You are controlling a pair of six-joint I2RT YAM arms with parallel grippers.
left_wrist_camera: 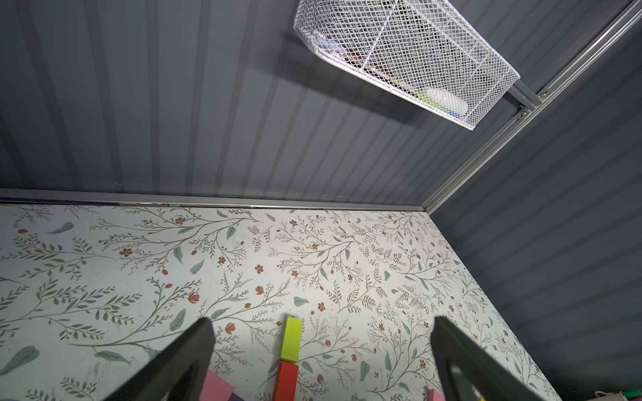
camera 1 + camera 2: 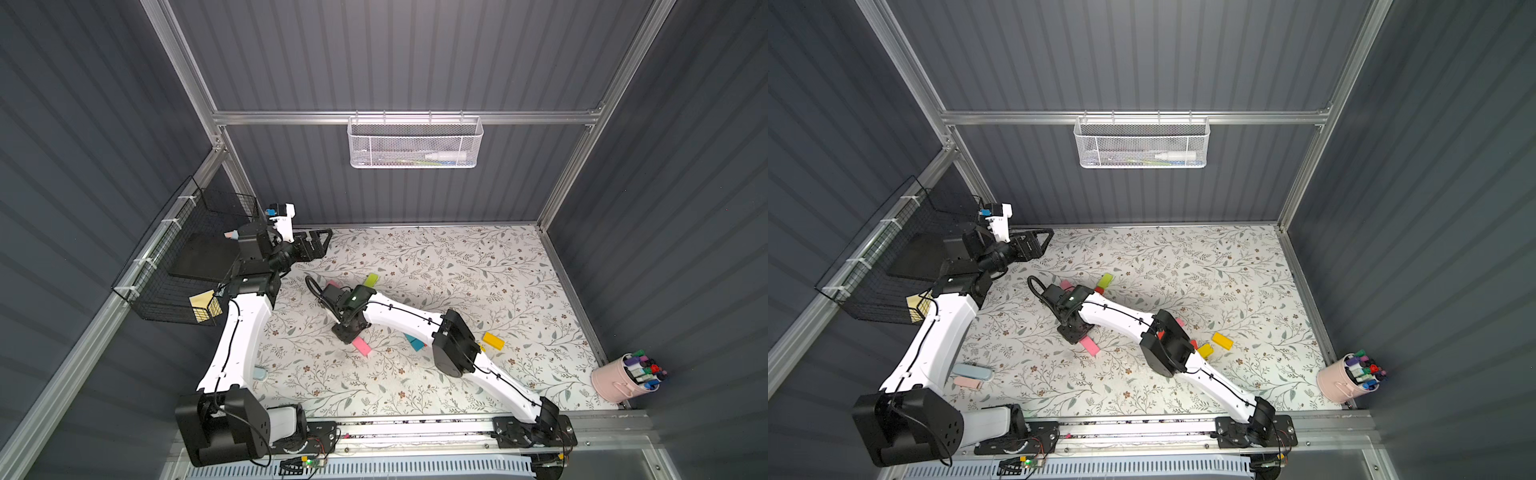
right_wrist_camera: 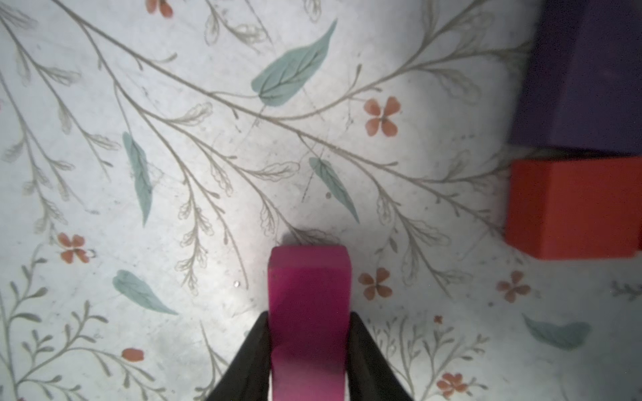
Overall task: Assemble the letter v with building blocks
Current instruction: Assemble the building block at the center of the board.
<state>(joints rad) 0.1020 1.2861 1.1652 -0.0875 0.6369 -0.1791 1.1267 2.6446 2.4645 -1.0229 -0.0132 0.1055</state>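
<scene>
Magenta block [image 3: 309,277] pinched in right claw [image 3: 308,316] near red block [image 3: 573,208]; left claw [image 1: 322,321] spread wide.

We find blocks [image 2: 360,347] amid the table [image 2: 478,266], a marker cup [image 2: 611,382] at its right front corner, a basket [image 2: 413,143] on the back wall [image 2: 374,62].

left arm [image 2: 245,332]: white shell links, bulky black joint housings, thin black cable clipped along | right arm [image 2: 395,318]: same white-black build, black cable on top | left tool [image 1: 323,321]: black tapered fingers [image 1: 187,357] | right tool [image 3: 309,314]: black fingers [image 3: 250,354]
</scene>
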